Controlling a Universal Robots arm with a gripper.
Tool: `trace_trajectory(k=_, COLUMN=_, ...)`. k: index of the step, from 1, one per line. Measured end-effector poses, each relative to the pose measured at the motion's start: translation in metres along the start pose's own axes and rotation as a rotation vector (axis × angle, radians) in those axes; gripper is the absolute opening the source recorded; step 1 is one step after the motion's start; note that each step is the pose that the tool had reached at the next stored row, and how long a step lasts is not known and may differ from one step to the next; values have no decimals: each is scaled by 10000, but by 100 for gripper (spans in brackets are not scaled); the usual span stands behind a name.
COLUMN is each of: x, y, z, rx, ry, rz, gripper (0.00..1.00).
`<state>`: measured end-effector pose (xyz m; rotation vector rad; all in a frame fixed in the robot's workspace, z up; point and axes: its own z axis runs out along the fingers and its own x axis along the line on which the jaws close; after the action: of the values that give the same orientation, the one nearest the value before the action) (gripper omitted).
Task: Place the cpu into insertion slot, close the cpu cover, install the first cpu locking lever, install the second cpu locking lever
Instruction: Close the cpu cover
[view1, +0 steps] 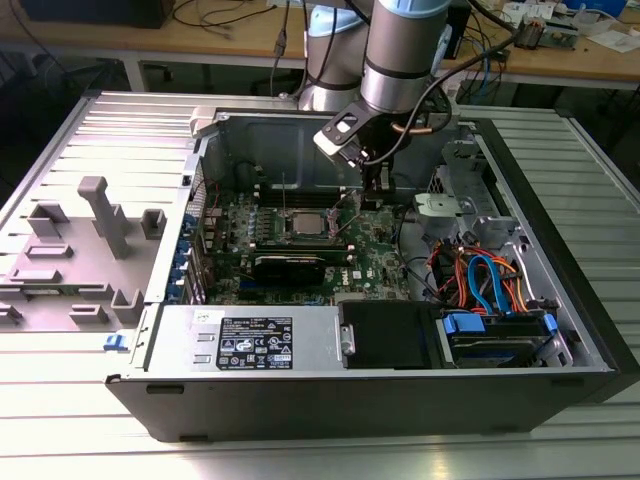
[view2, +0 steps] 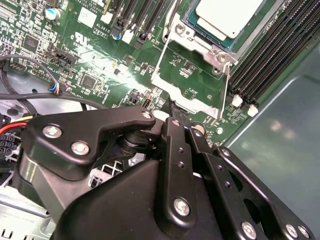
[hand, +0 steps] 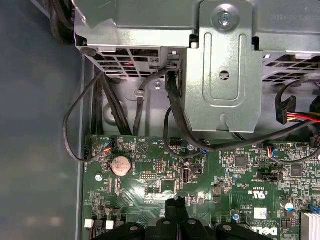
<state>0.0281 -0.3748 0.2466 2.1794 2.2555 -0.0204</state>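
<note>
The cpu (view2: 227, 17) lies flat in the insertion slot (view2: 212, 49) on the green motherboard; in the exterior view it shows as a pale square (view1: 303, 226). The cpu cover (view2: 158, 67), a thin silvery frame, is swung open away from the slot, and the board shows through its open middle. My gripper (view2: 179, 116) is shut, with its black fingertips together at the cover's free edge. I cannot tell whether they pinch that edge or only touch it. In the first wrist view the gripper (hand: 176, 202) hovers low over the board. In the exterior view the gripper (view1: 375, 195) reaches down into the case just right of the slot.
Long black memory slots (view2: 270, 55) run beside the socket. A metal drive cage (hand: 225, 65) and black cables (hand: 170, 115) stand close by. Coloured cables (view1: 480, 280) and drive boxes (view1: 385, 335) fill the case's right. A grey plastic fixture (view1: 100, 220) sits outside on the exterior view's left.
</note>
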Motion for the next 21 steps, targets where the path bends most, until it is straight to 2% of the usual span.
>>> trace_trajectory(k=7, x=1, y=-42, z=-10, rx=0, ry=4, rz=0, gripper=11)
trace_trajectory(k=15, x=4, y=-139, z=-10, rx=0, ry=9, rz=0, gripper=11)
trace_trajectory(k=21, x=5, y=-155, z=-10, rx=-1, ry=8, rz=-2, gripper=11)
